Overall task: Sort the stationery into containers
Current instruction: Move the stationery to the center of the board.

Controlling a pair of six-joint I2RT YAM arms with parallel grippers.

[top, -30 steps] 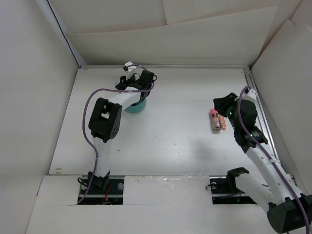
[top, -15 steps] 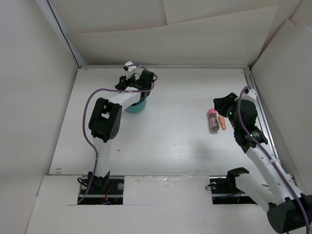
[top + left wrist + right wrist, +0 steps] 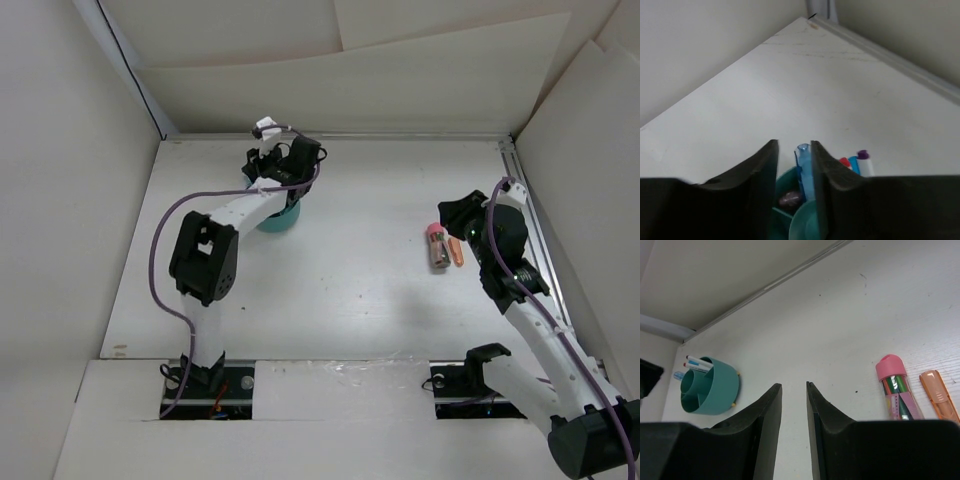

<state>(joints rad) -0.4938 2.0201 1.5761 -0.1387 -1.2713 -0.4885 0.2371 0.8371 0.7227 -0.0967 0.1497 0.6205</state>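
Observation:
The teal organiser bowl (image 3: 278, 222) stands at the back left of the table. My left gripper (image 3: 288, 190) hangs right over it, jaws open. In the left wrist view a blue stick (image 3: 805, 170) stands in the bowl (image 3: 807, 222) between my fingers (image 3: 792, 145), leaning on the right one with a gap on the left. White pens with coloured tips (image 3: 862, 161) and a small purple item (image 3: 790, 199) are in the bowl too. My right gripper (image 3: 447, 213) is open and empty, just behind a pink-capped tube (image 3: 895, 387) and an orange stick (image 3: 938, 395) lying on the table.
White walls enclose the table on three sides. A metal rail (image 3: 530, 225) runs along the right edge close to the right arm. The bowl also shows far left in the right wrist view (image 3: 715, 387).
The left arm's elbow has swung to the left and its gripper has lifted slightly over the bowl. The right arm has hardly moved.

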